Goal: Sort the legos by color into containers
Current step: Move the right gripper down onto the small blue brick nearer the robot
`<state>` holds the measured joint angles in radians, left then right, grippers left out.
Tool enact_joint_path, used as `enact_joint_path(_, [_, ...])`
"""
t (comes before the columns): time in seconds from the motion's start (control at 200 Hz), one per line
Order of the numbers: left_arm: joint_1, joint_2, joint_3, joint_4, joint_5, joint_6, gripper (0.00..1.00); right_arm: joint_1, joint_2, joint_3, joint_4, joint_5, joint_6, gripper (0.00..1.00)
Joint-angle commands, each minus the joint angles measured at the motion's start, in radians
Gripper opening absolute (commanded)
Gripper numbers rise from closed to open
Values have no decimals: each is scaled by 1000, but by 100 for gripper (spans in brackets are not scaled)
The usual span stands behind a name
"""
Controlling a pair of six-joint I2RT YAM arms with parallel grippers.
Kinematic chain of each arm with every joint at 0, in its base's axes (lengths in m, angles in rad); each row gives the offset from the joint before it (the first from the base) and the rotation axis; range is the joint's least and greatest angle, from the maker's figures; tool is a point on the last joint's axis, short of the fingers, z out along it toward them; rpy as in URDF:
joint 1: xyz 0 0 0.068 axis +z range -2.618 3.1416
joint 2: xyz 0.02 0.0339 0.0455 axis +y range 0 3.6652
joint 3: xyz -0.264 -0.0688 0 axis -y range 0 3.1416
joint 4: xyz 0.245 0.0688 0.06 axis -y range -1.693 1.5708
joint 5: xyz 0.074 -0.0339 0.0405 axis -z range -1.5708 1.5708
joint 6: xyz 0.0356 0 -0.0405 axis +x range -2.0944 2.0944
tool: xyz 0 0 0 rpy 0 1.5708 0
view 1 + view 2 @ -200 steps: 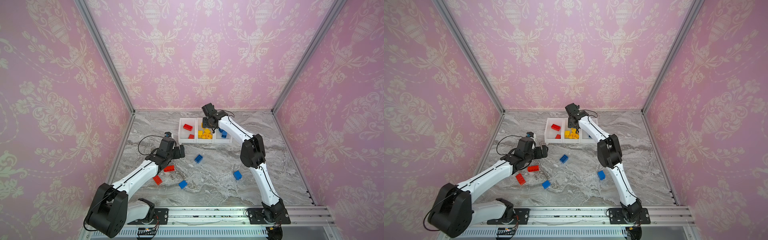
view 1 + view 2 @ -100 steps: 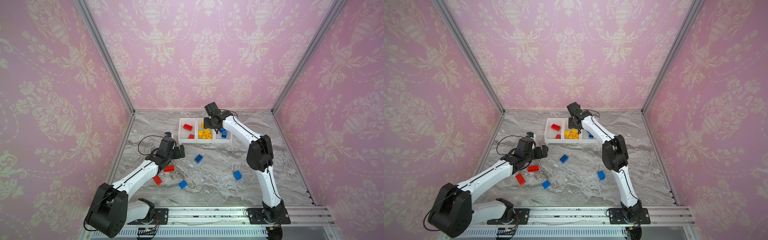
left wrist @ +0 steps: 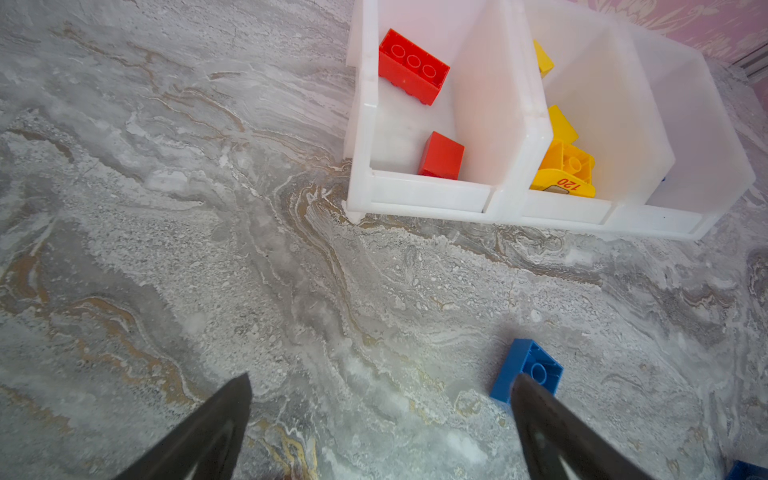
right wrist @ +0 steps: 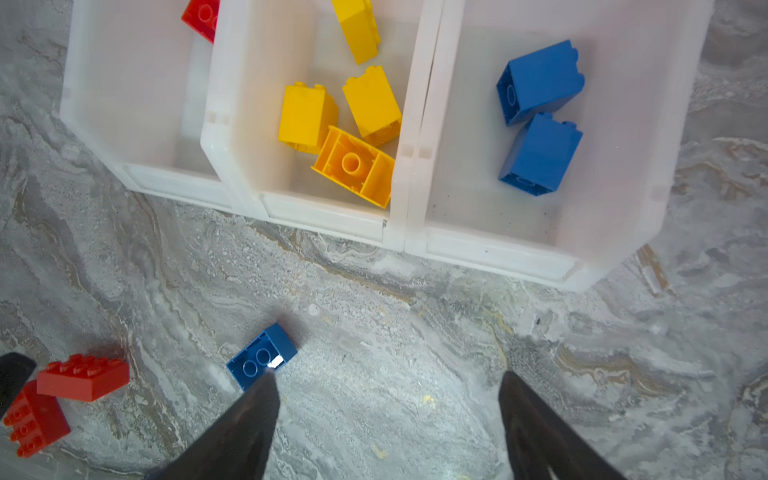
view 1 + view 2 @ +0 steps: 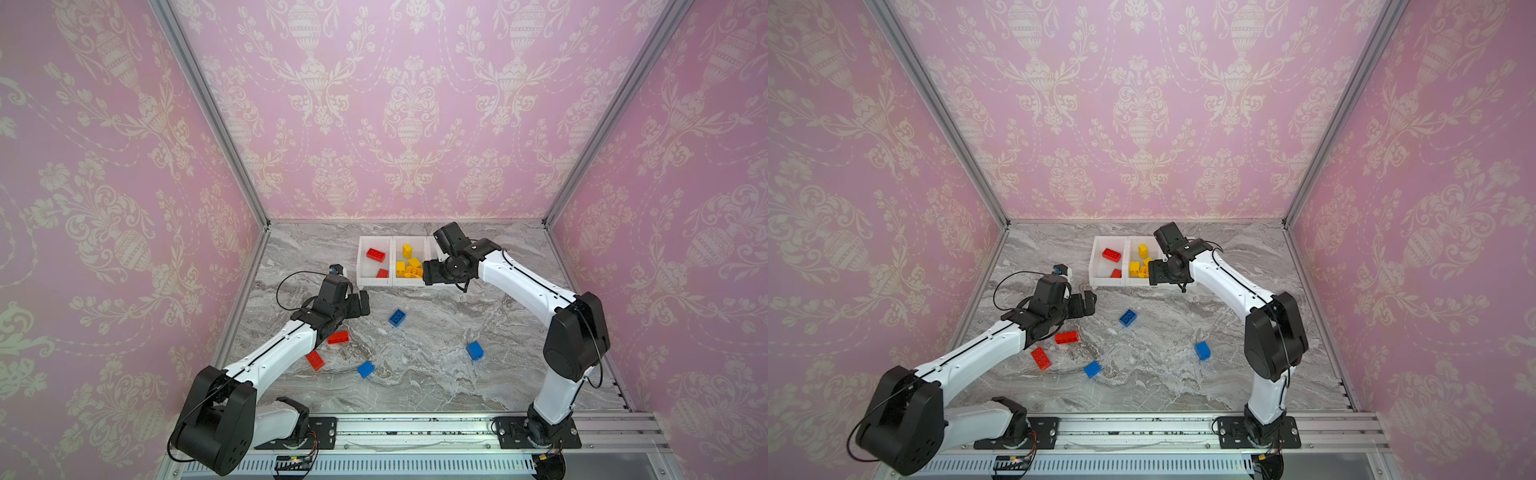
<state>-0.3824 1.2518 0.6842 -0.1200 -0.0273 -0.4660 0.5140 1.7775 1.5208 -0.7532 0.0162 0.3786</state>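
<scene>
The containers [image 5: 372,281] stand toward the back of the grey marble tabletop [image 5: 436,382], three white bins joined in a row. The left bin holds a long red brick [image 5: 375,254] and a short red brick [image 5: 382,273], set apart from each other. The middle bin holds four yellow bricks [image 4: 307,116], bunched together, one lying hollow side up. The right arm covers the right bin in both top views, but the right wrist view shows two blue bricks [image 4: 540,153] in it, touching each other.

Five more legos lie loose on the tabletop in front of the bins. A central blue brick [image 5: 397,317] sits nearest the bins, and a right-hand blue brick [image 5: 474,350] lies well off toward the right arm. A front blue brick [image 5: 365,368] lies closest to the rail. Two loose red bricks [image 5: 338,337] lie beside the left arm, near each other.

The right gripper [image 5: 430,272] hangs over the front edge of the bins, about where the middle and right bins meet. Its jaws stand apart with nothing between them.

The left gripper [image 5: 361,301] hangs low over bare tabletop in front of the left bin. Its jaws are spread wide and empty. In the left wrist view the central blue brick shows just past one fingertip [image 3: 536,399].
</scene>
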Motion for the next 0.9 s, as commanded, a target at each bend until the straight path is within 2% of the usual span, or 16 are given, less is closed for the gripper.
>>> enact_joint_path(0.0, [6,7,2,8,29,-11,99,3,-66,-86,-53,-28,-40,85])
enact_joint_path(0.37, [7,1,6,6,45,-19,99,-26,-213,-316,-110,-65,-44,88])
enact_joint_path(0.896, [6,-7,20,-51,93,-14,99,-28,-225,-539,-125,-17,6,86])
